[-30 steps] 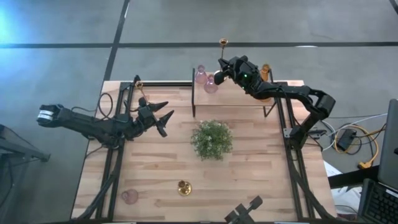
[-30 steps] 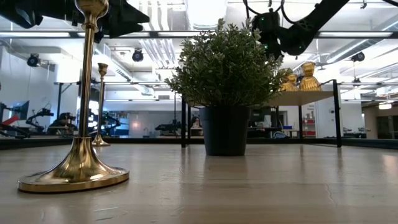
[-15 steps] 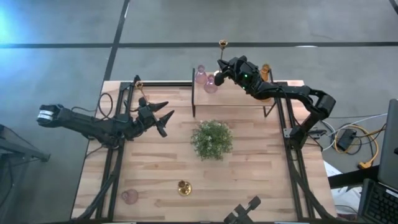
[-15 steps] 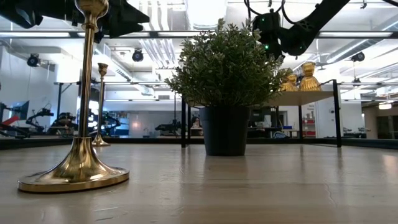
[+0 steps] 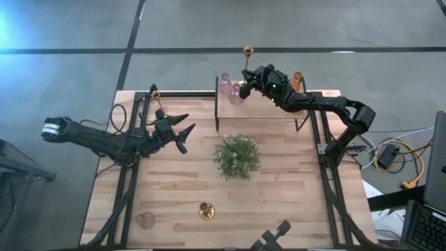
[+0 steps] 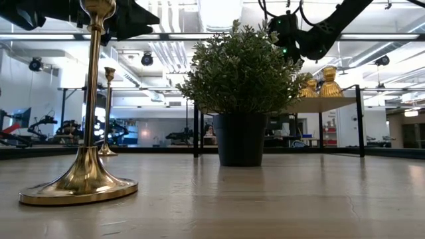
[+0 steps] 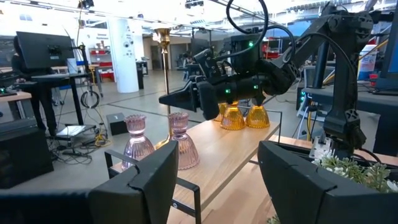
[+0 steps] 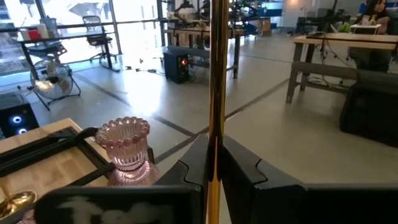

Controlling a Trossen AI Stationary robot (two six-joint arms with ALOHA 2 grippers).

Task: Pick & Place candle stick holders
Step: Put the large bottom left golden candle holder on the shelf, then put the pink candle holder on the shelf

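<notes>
- Grip first: the right hand (image 5: 245, 72), at upper centre of the high view, is closed narrowly on the thin stem of a tall shiny brass candle stick holder (image 5: 248, 51). In the right wrist view the stem runs straight up between the two fingers.
- The holder is at the far edge of the raised wooden shelf (image 5: 268, 111), just beside two ribbed pink glass holders (image 5: 225, 85). I cannot tell whether its round base is resting on the shelf.
- The step in hand looks like setting this brass holder down. It should be fully seated before the fingers part, because a tall thin stem on a small base is likely to topple if let go while tilted.
- The fingers should open only a little and evenly, so that neither one drags the stem sideways.
- The hand should back off along the line of its fingers, not sweep across. The pink glass holders are close on one side and the amber bottle-shaped glass holders (image 5: 297, 80) stand on the other side of the arm.
- The left hand (image 5: 187, 132) waits at left of centre with fingers wide and holding nothing, well apart from the shelf.
- More work remains on the wooden counter (image 5: 279, 195): a brass holder (image 5: 205, 210) and a pink one (image 5: 145, 220) stand near the lower left. The bushy green plant (image 5: 237, 155) in the middle is an obstacle to go round.
</notes>
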